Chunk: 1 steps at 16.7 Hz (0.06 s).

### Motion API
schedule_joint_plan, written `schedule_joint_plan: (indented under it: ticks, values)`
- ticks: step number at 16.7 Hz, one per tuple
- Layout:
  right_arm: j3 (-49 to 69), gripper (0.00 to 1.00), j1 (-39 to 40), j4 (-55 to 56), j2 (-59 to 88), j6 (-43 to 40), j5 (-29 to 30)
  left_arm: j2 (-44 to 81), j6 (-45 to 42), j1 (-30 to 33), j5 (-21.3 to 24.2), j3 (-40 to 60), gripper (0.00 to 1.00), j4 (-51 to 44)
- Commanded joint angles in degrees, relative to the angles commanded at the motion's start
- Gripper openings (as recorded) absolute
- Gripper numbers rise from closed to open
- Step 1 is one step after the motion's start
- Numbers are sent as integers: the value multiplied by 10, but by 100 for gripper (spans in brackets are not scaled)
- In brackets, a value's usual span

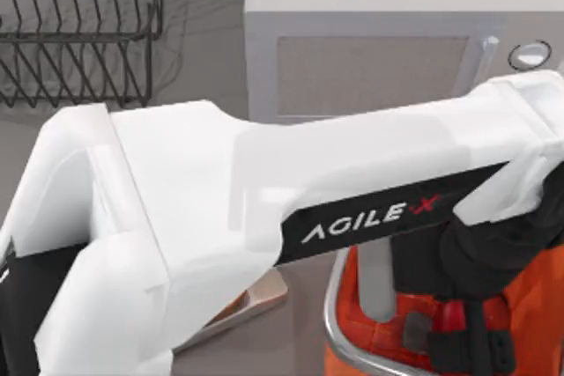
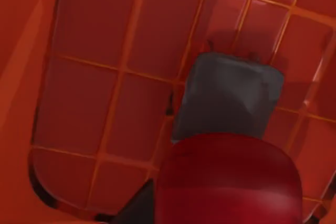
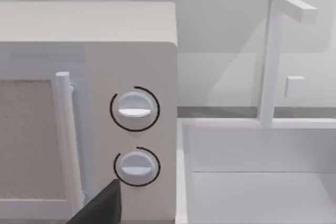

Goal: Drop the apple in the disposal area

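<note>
The apple (image 1: 452, 314), small and red, hangs over the disposal area (image 1: 348, 341), an orange bin with a silver rim at the table's front right. My left arm reaches across the table, and my left gripper (image 1: 454, 330) is shut on the apple, its black fingers on either side of it. In the left wrist view the apple (image 2: 228, 179) sits close to the camera, above the bin's gridded orange floor (image 2: 89, 103) and its grey centre square (image 2: 228, 98). A dark part of my parked right gripper (image 3: 102, 207) shows facing the microwave.
A white microwave (image 1: 379, 41) stands at the back right, its two knobs (image 3: 134, 109) in the right wrist view. A wire dish rack (image 1: 79, 24) is at the back left. A white sink (image 3: 262, 171) with a faucet (image 3: 270, 51) lies beside the microwave. A flat board (image 1: 256, 301) lies under my left arm.
</note>
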<state>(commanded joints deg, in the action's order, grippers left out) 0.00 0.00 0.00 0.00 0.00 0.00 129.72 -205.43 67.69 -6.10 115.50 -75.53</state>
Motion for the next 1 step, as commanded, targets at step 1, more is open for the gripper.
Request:
schedule_joint_plan:
  ticks: [1]
  values:
    - [0,100,0,0,0,0,0,0,0,0,0,0,100,0]
